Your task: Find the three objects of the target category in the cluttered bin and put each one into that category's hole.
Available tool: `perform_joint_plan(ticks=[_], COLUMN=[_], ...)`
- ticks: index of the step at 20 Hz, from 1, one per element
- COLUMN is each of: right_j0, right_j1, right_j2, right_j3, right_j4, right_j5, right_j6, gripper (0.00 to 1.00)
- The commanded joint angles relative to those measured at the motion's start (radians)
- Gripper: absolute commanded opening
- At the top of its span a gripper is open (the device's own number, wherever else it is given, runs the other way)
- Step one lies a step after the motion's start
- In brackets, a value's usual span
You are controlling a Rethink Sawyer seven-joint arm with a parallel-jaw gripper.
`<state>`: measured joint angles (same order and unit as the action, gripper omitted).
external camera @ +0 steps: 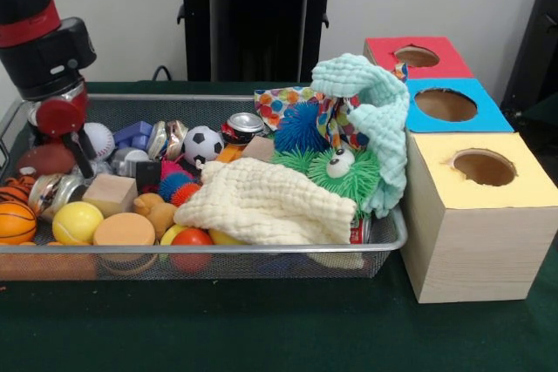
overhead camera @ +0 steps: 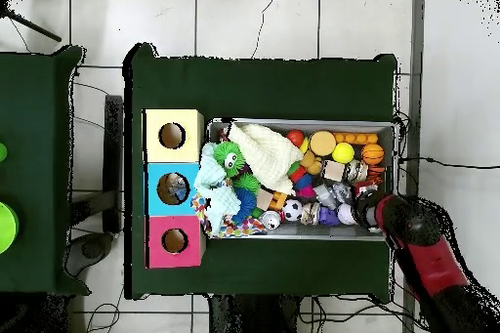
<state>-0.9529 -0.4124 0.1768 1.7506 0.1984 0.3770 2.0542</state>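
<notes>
Tool (external camera: 77, 158), front view: lowered into the end of the cluttered bin (external camera: 218, 248) farthest from the three boxes; you cannot tell how it is set, since the red wrist hides it. A baseball (external camera: 98, 139) lies just beside it; a crumpled clear plastic bottle shows there too, so judge the search step in hand.

Overhead view: your tool (overhead camera: 368, 208) sits at the bin's (overhead camera: 312, 122) corner, the cloths (overhead camera: 264, 150) well apart toward the boxes. Another bottle may lie under them; reaching it likely calls for shifting clutter before any grasp.
</notes>
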Motion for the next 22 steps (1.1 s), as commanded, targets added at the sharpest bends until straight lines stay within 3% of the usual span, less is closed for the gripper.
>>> perform_joint_plan(ticks=[1, 6, 18, 19, 22], right_j0=[-0.039, -0.046, -0.075, -0.081, -0.104], right_j1=[0.141, 0.168, 0.185, 0.187, 0.187], right_j2=[0.096, 0.108, 0.144, 0.151, 0.177], right_j3=[-0.073, -0.103, -0.065, -0.068, -0.047], right_j4=[-0.058, -0.074, -0.102, -0.117, -0.137], right_j5=[-0.018, -0.008, -0.059, -0.060, -0.138], right_j6=[-0.043, -0.053, -0.022, -0.041, -0.036], gripper=[1.00, 1.00, 1.00, 0.00, 0.00])
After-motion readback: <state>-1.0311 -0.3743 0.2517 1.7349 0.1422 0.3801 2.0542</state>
